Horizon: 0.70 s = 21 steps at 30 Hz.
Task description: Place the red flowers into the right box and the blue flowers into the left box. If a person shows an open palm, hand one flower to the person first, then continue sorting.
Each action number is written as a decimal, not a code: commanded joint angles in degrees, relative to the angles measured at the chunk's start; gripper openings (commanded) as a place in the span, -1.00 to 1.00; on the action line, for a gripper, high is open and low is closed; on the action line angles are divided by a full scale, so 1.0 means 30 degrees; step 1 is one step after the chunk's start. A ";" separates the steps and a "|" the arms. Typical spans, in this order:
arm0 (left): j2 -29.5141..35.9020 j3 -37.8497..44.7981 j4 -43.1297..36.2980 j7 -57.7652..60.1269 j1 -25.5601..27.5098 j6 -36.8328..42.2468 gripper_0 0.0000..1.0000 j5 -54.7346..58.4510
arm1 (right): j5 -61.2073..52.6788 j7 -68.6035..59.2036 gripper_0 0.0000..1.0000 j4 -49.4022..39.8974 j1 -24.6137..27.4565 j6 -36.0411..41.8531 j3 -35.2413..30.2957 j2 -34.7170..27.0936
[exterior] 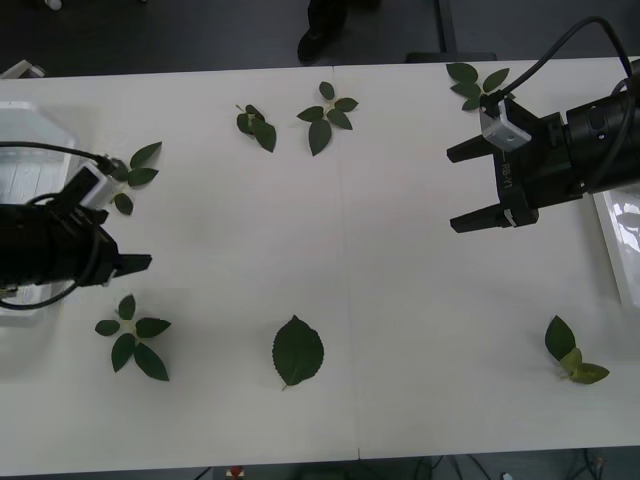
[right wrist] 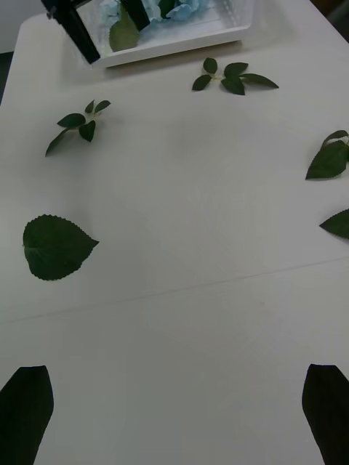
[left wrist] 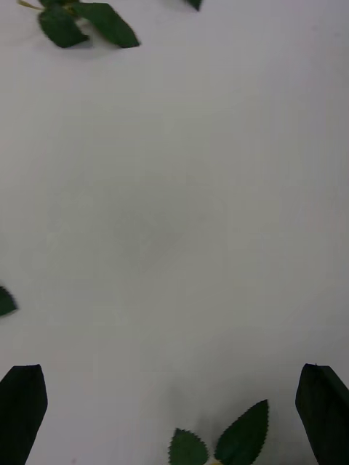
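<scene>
The red flowers are out of view. Pale blue flowers (right wrist: 171, 9) lie in the left box (right wrist: 182, 42), the white tray seen far off in the right wrist view. That box (exterior: 40, 118) sits at the table's left edge, and my left gripper (exterior: 128, 255) hovers just beside it, open and holding nothing (left wrist: 174, 418). The right box (exterior: 618, 245) shows as a white rim at the right edge. My right gripper (exterior: 463, 187) hangs above the table to that box's left, fingers spread wide and bare (right wrist: 174, 414).
Loose green leaf sprigs are scattered over the white table: one big single leaf (exterior: 298, 351) at front centre, sprigs at front left (exterior: 133, 335), back centre (exterior: 328, 115), back right (exterior: 478, 82) and front right (exterior: 575, 352). Bare tabletop lies between the grippers.
</scene>
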 commanded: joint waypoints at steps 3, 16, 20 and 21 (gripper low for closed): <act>-0.3100 0.0263 -0.3609 -0.1235 -0.0834 0.2542 1.00 -0.1453 | -0.0203 -0.0310 1.00 -0.0505 0.0021 -0.0149 -0.0001 0.0384; -0.5766 0.3486 -0.8970 -0.4194 -0.0951 0.7581 1.00 -0.0398 | -0.0203 -0.0310 1.00 -0.0505 0.0021 -0.0149 -0.0001 0.0384; -0.6235 0.5390 -0.6480 -0.7886 -0.0512 0.7552 1.00 0.3586 | -0.0203 -0.0310 1.00 -0.0505 0.0021 -0.0149 -0.0001 0.0384; -0.6264 0.5771 -0.5220 -0.8999 -0.0512 0.7493 1.00 0.5080 | -0.0203 -0.0310 1.00 -0.0505 0.0021 -0.0149 -0.0001 0.0384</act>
